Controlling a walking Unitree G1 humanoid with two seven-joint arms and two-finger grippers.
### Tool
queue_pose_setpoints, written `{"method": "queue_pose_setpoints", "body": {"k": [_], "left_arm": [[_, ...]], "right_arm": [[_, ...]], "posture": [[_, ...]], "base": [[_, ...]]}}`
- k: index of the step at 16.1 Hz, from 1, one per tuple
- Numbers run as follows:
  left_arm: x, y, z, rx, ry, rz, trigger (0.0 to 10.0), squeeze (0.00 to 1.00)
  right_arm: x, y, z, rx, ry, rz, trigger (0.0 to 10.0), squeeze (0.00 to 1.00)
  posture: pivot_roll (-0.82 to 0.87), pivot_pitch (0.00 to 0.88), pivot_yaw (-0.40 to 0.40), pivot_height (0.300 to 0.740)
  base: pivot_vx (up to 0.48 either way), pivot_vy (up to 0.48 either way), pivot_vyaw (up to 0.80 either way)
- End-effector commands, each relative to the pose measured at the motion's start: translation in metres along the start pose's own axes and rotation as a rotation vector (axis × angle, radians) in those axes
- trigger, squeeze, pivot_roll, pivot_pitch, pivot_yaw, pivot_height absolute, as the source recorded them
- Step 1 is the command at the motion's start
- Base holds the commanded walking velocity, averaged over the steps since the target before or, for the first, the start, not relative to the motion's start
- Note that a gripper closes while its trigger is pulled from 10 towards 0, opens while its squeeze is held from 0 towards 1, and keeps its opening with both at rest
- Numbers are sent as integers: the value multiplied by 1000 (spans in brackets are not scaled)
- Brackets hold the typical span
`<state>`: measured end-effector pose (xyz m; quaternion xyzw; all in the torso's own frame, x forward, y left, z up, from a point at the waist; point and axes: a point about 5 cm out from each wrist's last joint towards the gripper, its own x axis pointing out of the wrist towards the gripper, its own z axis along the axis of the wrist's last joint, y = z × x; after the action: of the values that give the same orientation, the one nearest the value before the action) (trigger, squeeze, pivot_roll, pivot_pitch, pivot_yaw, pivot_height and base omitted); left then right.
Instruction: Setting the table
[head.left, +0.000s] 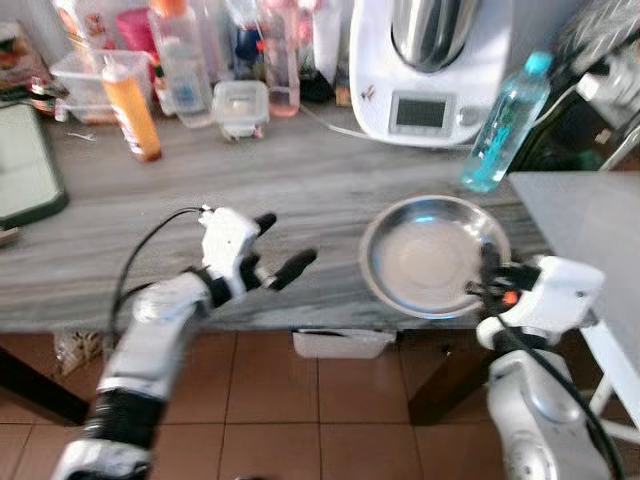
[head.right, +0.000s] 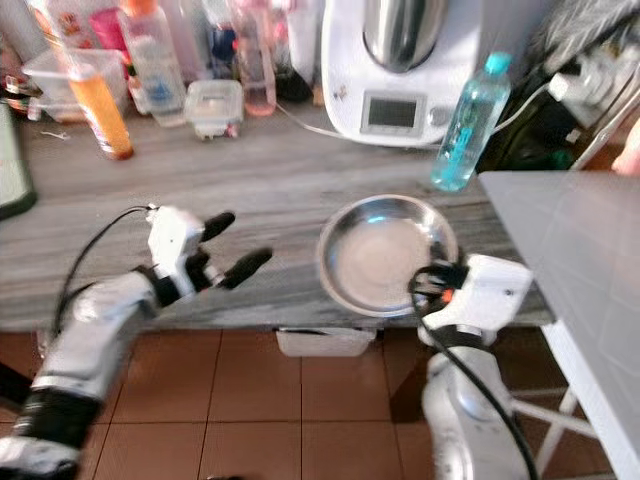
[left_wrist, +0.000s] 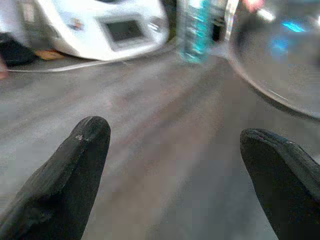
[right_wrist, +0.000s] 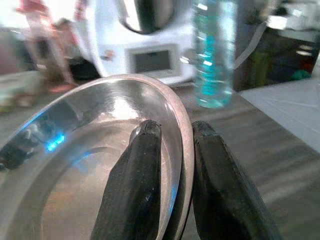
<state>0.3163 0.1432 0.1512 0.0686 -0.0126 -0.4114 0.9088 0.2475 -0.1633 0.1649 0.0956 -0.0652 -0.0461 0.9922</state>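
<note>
A round steel plate (head.left: 430, 255) is held over the front edge of the grey wooden counter (head.left: 300, 190). My right gripper (head.left: 490, 275) is shut on the plate's near right rim; in the right wrist view one finger (right_wrist: 135, 185) lies inside the plate (right_wrist: 75, 170) and the other finger outside the rim. My left gripper (head.left: 280, 250) hovers open above the counter, left of the plate, with nothing between its fingers (left_wrist: 70, 175).
A white kitchen machine (head.left: 430, 70) and a blue water bottle (head.left: 505, 125) stand behind the plate. Bottles and plastic tubs (head.left: 240, 105) crowd the counter's back left. An orange bottle (head.left: 132, 105) stands there too. A grey table (head.left: 590, 240) lies on the right.
</note>
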Motion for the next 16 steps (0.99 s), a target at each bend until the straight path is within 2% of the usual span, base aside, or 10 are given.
{"method": "queue_pose_setpoints", "body": {"k": [1, 3, 9, 12, 16], "left_arm": [[3, -11, -2, -15, 19, -91, 10000, 0], [1, -11, 1, -6, 28, -139, 10000, 0], [-3, -6, 3, 4, 71, -182, 10000, 0], [-2, -9, 1, -1, 84, -202, 10000, 0], [-4, -12, -1, -2, 93, -215, 10000, 0]], "right_arm": [[2, 3, -1, 0, 0, 18, 10000, 0], [6, 4, -6, 17, 11, 17, 10000, 0], [22, 12, -21, 63, 45, 32, 10000, 0], [36, 23, -29, 140, 73, 45, 10000, 0], [43, 36, -35, 158, 89, 83, 10000, 0]], "posture": [[65, 120, -47, 740], [69, 122, -45, 740], [79, 129, -29, 740], [80, 140, -27, 740], [87, 148, -31, 740]], "base": [[0, 0, 0], [0, 0, 0], [0, 0, 0], [0, 0, 0], [0, 0, 0]]}}
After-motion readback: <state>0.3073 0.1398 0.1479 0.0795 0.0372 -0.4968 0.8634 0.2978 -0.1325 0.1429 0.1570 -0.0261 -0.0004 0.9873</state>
